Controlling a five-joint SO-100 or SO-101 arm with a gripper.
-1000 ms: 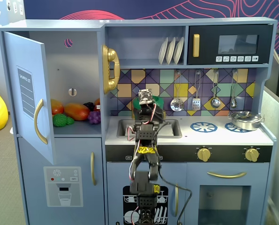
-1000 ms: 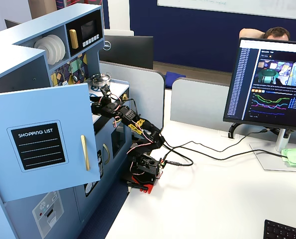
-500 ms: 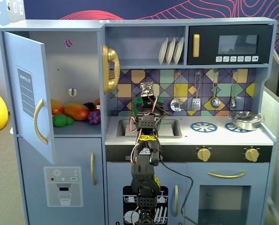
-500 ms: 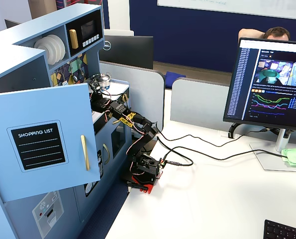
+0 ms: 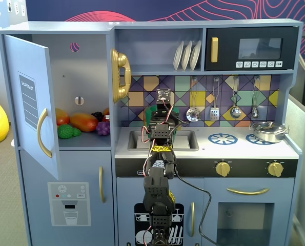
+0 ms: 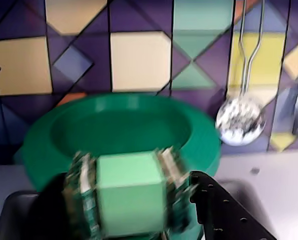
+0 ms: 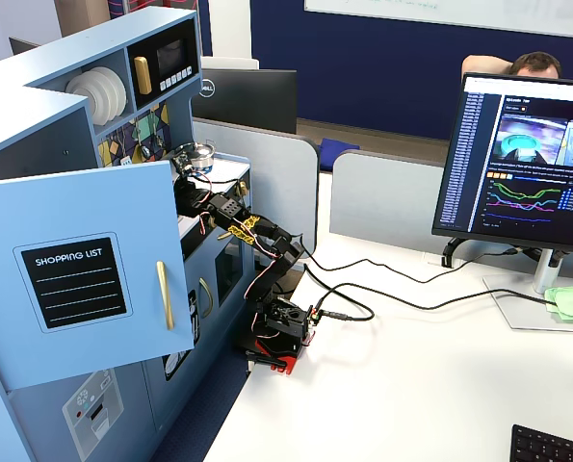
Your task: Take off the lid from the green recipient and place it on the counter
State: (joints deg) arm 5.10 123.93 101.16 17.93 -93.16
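In the wrist view my gripper (image 6: pixel 128 167) is shut on the light-green strap handle of the lid (image 6: pixel 123 125), a round green disc with a dished top. The picture is blurred. The green recipient does not show there; the lid covers it. In a fixed view the gripper (image 5: pixel 162 114) is over the sink, and a strip of dark green (image 5: pixel 150 116) shows beside it. I cannot tell whether that strip is lid or pot, nor whether the lid is off the pot. In another fixed view the arm (image 7: pixel 243 229) reaches into the kitchen.
The sink (image 5: pixel 185 139) lies below the gripper. A silver pot (image 5: pixel 267 131) stands on the right burner. Metal utensils (image 5: pixel 192 114) hang on the tiled wall; a skimmer (image 6: pixel 240 122) is close on the right. The fridge door (image 5: pixel 32 102) stands open.
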